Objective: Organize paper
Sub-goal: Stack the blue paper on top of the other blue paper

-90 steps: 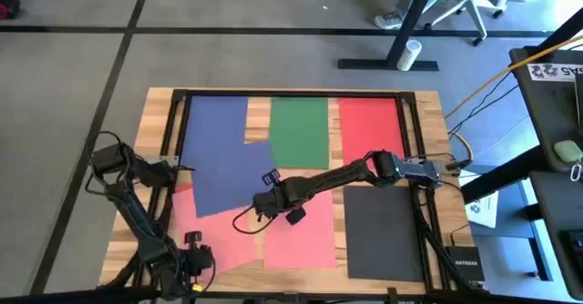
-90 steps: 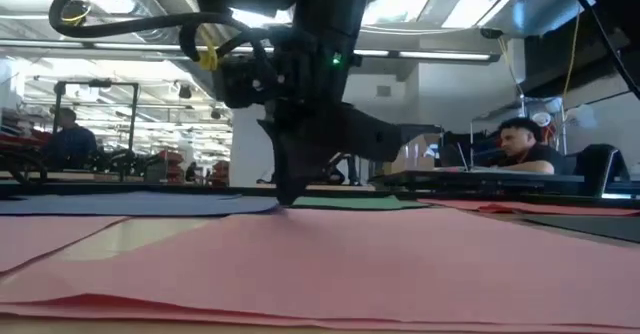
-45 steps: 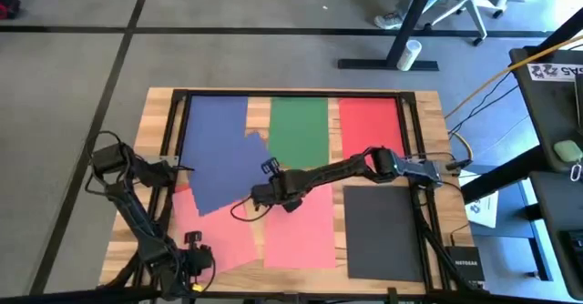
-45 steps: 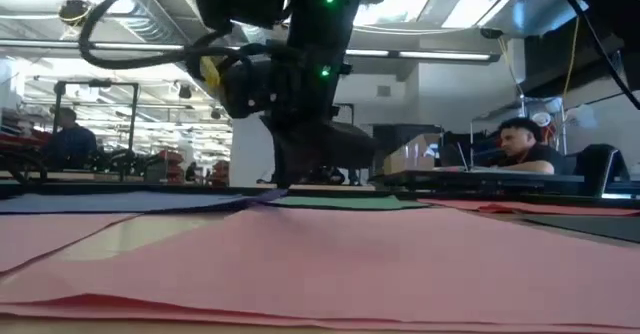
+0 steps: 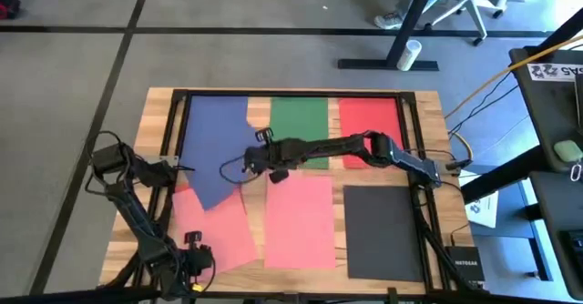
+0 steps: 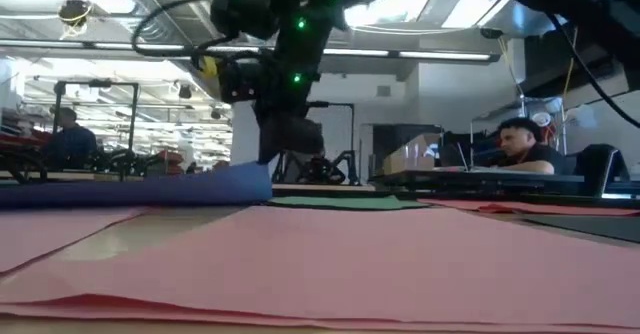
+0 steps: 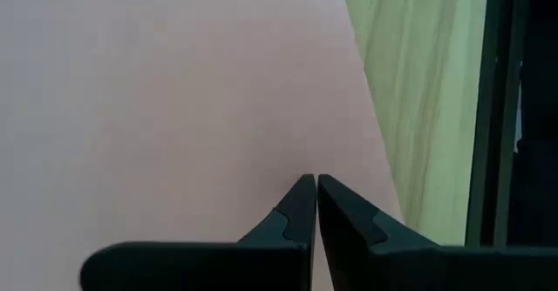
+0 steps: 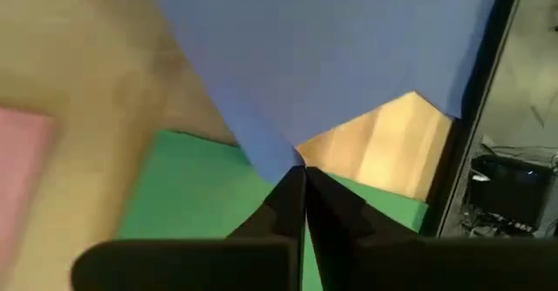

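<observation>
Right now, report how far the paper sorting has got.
Looks done: the green sheet, red sheet and black sheet lie square in their own spots. In hand: the right gripper is shut on a corner of the loose blue sheet, which lies skewed over another blue sheet. Left: squaring the left pink sheet. The left gripper rests shut over pink paper.

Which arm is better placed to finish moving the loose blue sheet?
The right gripper: it is shut on the blue sheet corner. The left gripper rests shut over pink paper at the table's near left edge.
</observation>
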Robot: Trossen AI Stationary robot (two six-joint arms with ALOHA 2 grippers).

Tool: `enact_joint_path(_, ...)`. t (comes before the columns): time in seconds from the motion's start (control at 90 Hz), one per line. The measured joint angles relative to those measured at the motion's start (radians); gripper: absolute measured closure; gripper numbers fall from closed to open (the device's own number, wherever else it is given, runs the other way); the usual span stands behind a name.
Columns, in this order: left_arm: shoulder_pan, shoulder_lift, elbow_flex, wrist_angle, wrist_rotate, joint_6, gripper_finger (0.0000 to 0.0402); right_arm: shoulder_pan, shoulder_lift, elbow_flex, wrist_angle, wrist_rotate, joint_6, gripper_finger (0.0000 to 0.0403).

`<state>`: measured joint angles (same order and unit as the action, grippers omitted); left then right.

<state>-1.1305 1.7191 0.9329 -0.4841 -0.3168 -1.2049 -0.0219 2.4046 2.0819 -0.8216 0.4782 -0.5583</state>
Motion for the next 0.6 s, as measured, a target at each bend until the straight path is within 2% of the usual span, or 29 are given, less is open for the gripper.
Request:
enact_joint_path(0.444,0.019,0.000,0.000,-0.006,0.000,0.013,0.0401,-0.100,0.000,0.000,0.211,-0.002,-0.105,0.0403)
enact_joint_path(0.6,0.025,0.000,0.000,-0.007,0.000,0.014,0.0401,-0.124,0.000,0.000,0.259,-0.066,-0.100,0.0403)
